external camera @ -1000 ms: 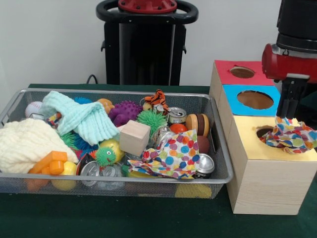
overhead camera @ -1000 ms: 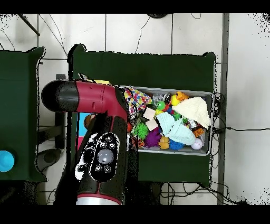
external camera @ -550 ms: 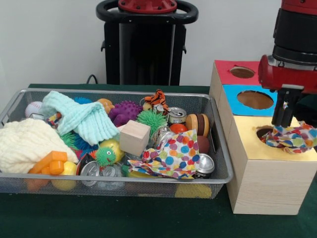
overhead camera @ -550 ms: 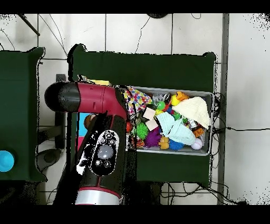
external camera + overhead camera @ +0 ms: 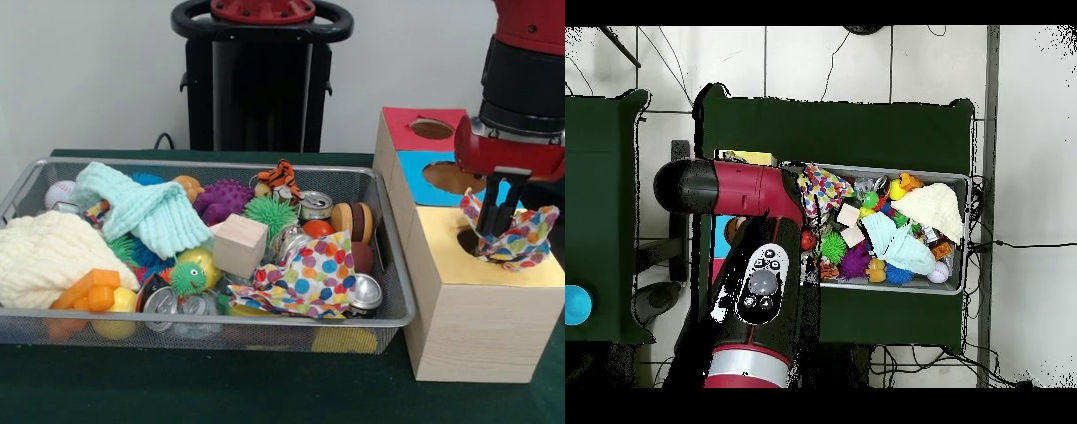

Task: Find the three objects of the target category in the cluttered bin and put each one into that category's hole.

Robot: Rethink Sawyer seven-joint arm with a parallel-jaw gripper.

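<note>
Bin (image 5: pixel 388 311): grey wire mesh. Cloth in bin (image 5: pixel 305 281) & cloth at yellow hole (image 5: pixel 521 237): white w/ multicolour polka dots. Knit cloths: mint-green (image 5: pixel 146 212), cream (image 5: pixel 48 256). Spiky balls: purple (image 5: pixel 222 198), green (image 5: pixel 269 215). Wood cube (image 5: pixel 239 245) pale. Box tops: red (image 5: pixel 415 119), blue (image 5: pixel 422 168), yellow (image 5: pixel 530 274). Counter (image 5: pixel 221 389) dark green. Arm (image 5: pixel 530 53) red & black.

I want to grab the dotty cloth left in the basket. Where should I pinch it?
Pinch the raised, crumpled fold in the middle of the polka-dot cloth, coming straight down from above. It lies draped on top of cans near the wire bin's front corner, so nothing covers it.
</note>
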